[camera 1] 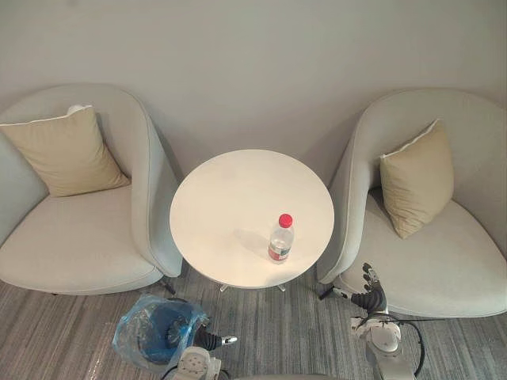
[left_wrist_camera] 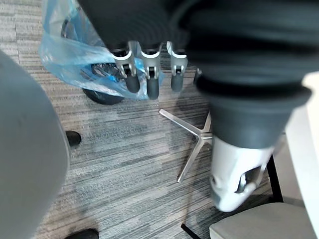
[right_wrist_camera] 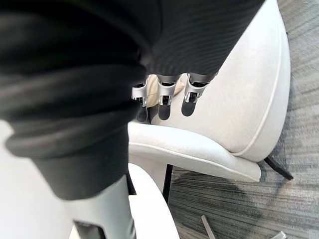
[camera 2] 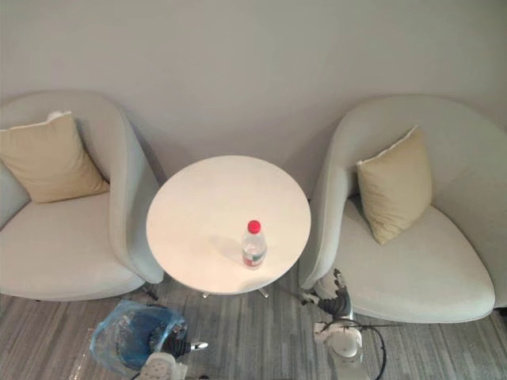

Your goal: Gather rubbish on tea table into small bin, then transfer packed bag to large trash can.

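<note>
**Hands Empty and Low: Picking Up the Bottle**

Left hand point(camera 1: 210, 341) hangs near the floor just beside the small bin point(camera 1: 154, 332), its fingers point(left_wrist_camera: 152, 82) straight and relaxed, grasping nothing. Right hand point(camera 1: 369, 294) hangs low in front of the right armchair point(camera 1: 444, 261), its fingers point(right_wrist_camera: 165, 104) likewise loose and empty.

From where I stand, the one piece of rubbish is a clear bottle point(camera 1: 280, 238) with a red cap. It stands upright on the round white desk point(camera 1: 230, 190), toward the near edge on the robot's right. The bin, lined with a blue bag point(camera 1: 131, 336), sits on the carpet by the left armchair point(camera 1: 79, 245), below the desk's near-left edge.

Step in hand, as I judge it: take the bottle.

1. Right hand is on the bottle's side, so use it.
2. Raise it above the desk rim before reaching in, since a rise from underneath could strike the edge.
3. Close round the bottle's body, below the cap. It is tall and looks light, so a glancing touch could topple it.
4. Carry it across and let go only above the bag's opening.
</note>
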Controlling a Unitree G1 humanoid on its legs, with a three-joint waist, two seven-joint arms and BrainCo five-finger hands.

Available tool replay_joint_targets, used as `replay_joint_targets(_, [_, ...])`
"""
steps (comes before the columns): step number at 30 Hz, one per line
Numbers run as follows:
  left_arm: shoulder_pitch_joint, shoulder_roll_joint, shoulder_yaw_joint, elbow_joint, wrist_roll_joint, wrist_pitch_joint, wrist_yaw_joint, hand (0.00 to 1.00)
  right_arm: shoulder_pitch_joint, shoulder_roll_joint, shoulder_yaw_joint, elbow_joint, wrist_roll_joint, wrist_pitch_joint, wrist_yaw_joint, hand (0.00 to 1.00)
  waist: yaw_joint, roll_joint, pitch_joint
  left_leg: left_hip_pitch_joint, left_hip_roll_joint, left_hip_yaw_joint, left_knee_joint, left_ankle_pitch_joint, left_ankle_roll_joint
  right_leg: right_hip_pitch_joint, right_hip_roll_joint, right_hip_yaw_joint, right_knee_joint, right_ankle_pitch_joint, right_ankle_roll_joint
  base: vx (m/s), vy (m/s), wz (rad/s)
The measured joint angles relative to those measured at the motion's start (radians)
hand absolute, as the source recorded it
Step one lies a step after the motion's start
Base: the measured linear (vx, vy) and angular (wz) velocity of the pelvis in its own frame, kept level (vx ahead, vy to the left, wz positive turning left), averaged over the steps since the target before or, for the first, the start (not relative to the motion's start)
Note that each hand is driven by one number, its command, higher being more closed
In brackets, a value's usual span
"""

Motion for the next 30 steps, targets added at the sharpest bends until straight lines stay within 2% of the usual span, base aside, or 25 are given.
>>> replay_joint_targets(2, [0.0, 0.0, -0.001, -0.002, 0.009, -0.001, -0.002, 0.0, -0.008, -0.017, 0.0, -0.034, -0.001, -0.006, -0.001, 0.0, -0.003, 0.003, 0.001, -0.015, -0.003, -0.024, -0.037, 0.028, -0.003, -0.022, 0.001, -0.004, -0.011, 0.019, 0.005, -0.15, 0.009, 0.11])
replay_joint_targets(11, [0.03, 0.02, -0.002, -0.038, 0.009, -0.013, -0.005, 0.0, -0.065, -0.041, 0.009, -0.071, -0.001, -0.006, -0.019, 0.0, -0.001, 0.016, 0.005, -0.012, -0.017, -0.068, -0.128, 0.055, -0.012, -0.041, -0.004, -0.016, -0.035, 0.043, 0.023, -0.13, 0.021, 0.08])
replay_joint_targets(19, [0.042, 0.035, 0.0, -0.045, 0.008, -0.015, -0.017, 0.0, -0.168, -0.099, 0.045, -0.059, 0.001, -0.006, -0.02, 0.0, 0.01, 0.036, 0.0, -0.049, -0.025, -0.111, -0.128, 0.071, -0.004, -0.072, -0.004, -0.028, -0.013, 0.03, 0.028, 0.06, -0.008, 0.07])
replay_joint_targets(28, [0.037, 0.036, -0.001, -0.083, 0.002, -0.018, -0.017, 0.0, -0.285, -0.104, 0.088, 0.022, 0.012, -0.006, -0.024, 0.0, 0.034, 0.035, 0.034, -0.084, -0.042, -0.161, -0.078, 0.066, 0.002, -0.066, -0.017, -0.076, 0.024, -0.006, 0.019, 0.1, -0.021, 0.21])
replay_joint_targets(30, [0.037, 0.036, -0.001, -0.089, -0.003, -0.018, -0.017, 0.0, -0.289, -0.104, 0.089, 0.023, 0.012, -0.006, -0.024, 0.0, 0.04, 0.036, 0.04, -0.086, -0.042, -0.162, -0.058, 0.057, 0.014, -0.064, -0.018, -0.077, 0.042, -0.016, 0.018, 0.03, -0.028, 0.09])
